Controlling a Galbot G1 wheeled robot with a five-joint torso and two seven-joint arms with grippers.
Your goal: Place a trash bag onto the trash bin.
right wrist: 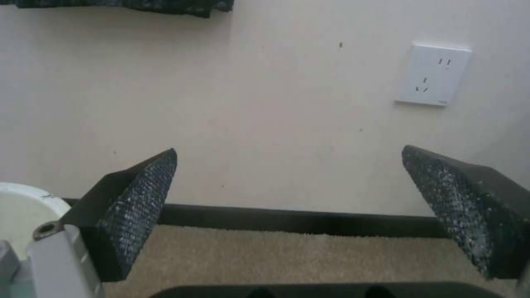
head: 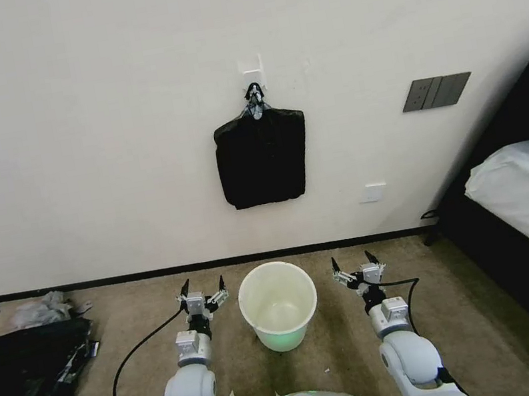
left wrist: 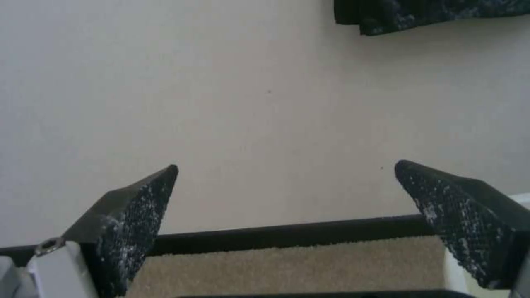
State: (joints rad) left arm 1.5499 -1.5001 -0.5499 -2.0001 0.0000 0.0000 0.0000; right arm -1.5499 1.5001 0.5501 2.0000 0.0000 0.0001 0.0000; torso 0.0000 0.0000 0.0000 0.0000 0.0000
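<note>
We hover our left gripper and right gripper, fingers spread wide and empty, either side of the unlined round cream-white plastic trash bin on the carpet; nothing is picked yet; next we must reach the flat bundle of black bags hanging on the far wall and draw one free.

The left pincer stood wide apart, both black textured fingers empty, aimed at a cream wall. Below ran a dark baseboard over beige carpet. A black bundle's lower edge (crinkled, glossy) hung overhead.
</note>
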